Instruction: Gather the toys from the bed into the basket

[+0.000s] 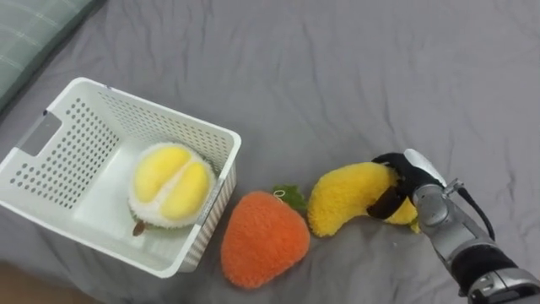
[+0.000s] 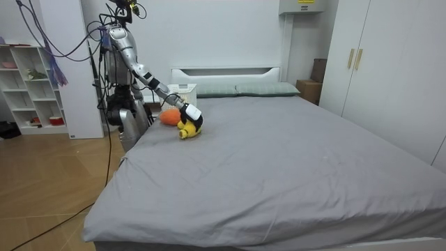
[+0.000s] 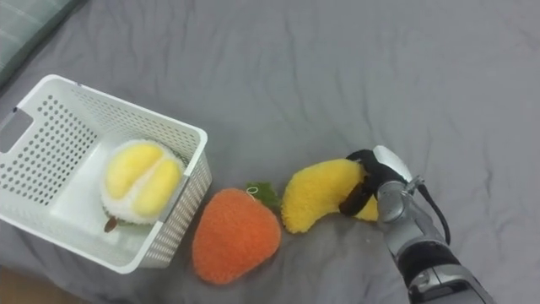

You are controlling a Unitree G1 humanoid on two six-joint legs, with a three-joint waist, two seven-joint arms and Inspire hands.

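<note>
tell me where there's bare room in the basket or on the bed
Basket: bare floor left of the durian plush. Bed sheet: wide open beyond the toys. Crowded: basket wall, orange plush and banana plush, between the right hand's open fingers, sit packed.

Soft, even light fills the room from overhead, bright on the white walls and wardrobe (image 2: 376, 56). The grey bed (image 1: 354, 67) shows only gentle shading along its wrinkles. Faint, diffuse shadows sit under the near sides of the white basket (image 1: 51, 118), the orange plush (image 1: 261, 241) and the banana toy (image 1: 346, 198). The pale shell behind the right hand (image 1: 405, 173) catches a small highlight. The wooden floor (image 2: 42, 188) on the left carries a mild sheen.
</note>
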